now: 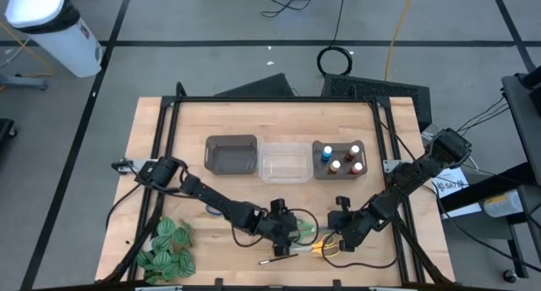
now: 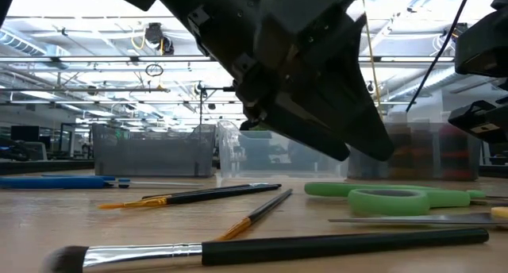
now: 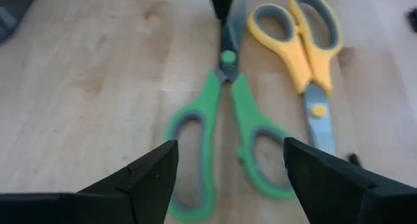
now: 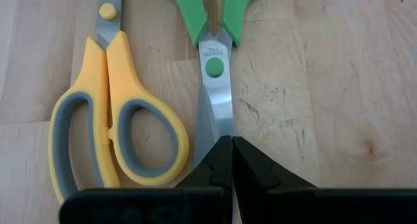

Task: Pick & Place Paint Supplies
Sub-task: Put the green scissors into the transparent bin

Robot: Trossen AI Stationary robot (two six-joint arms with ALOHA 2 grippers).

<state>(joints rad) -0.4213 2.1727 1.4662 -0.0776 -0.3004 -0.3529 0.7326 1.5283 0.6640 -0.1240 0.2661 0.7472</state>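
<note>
At the near edge of the counter point(image 1: 397, 126) a dark brush point(image 2: 262, 247) lay flat, bristles toward the left arm's side. Just behind it two thinner brushes point(image 2: 198, 195) lay crossing, and a blue-handled item point(image 2: 55, 181), probably scissors, lay further to that side.

The green scissors point(image 3: 221, 129) lay flat beside the yellow scissors point(image 3: 306, 55), the two pairs side by side but pointing opposite ways. The left end effector point(image 3: 228, 165) hovered over the green handles, fingers point(image 3: 153, 175) spread apart and gripping nothing, one finger on each side of the handle loops. The right end effector point(image 4: 231, 162) sat at the opposite end, clenched on the tip of the green scissors' blades; whether the tip was truly pinched or only covered by the closed fingers could not be told for sure. In the high view both end effectors met low over this spot near the counter's front, the left point(image 1: 283, 223) and right point(image 1: 338, 232) close together.

Off toward the left front corner lay a green leafy bunch point(image 1: 165, 249).

Farther back stood a row of bins: a grey bin point(image 1: 231, 154), a clear bin point(image 1: 285, 160), and a holder point(image 1: 340, 160) with paint bottles point(image 1: 327, 154) standing upright in it, blue, brown and red with white caps.
</note>
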